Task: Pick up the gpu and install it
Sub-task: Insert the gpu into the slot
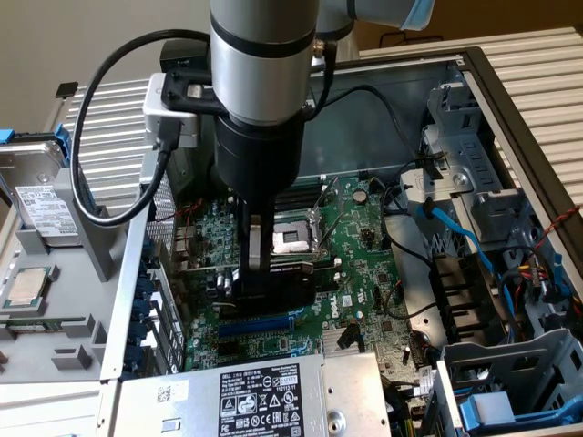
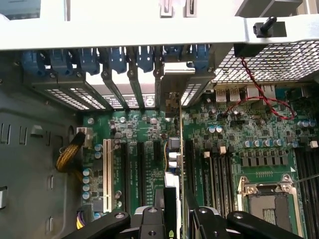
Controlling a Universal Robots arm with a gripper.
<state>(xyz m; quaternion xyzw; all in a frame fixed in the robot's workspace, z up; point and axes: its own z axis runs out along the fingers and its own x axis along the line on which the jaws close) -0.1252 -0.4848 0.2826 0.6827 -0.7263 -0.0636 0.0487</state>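
1. The gpu [image 1: 290,280] is a short card with a black cooler shroud on one face. In the wrist view its thin green board shows edge-on.
2. It stands upright on its long edge over the motherboard [image 1: 364,246], low among the expansion slots, clamped in the gripper [image 1: 260,273].
3. Its bracket end reaches the rear slot covers [image 2: 117,82], toward the exterior view's left.

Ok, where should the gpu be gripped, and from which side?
Pinch its upper edge from above, one finger per face. The gpu stands on edge over the motherboard, its bracket toward the rear slot covers, so that edge looks the reachable one. The gripper holds it that way.
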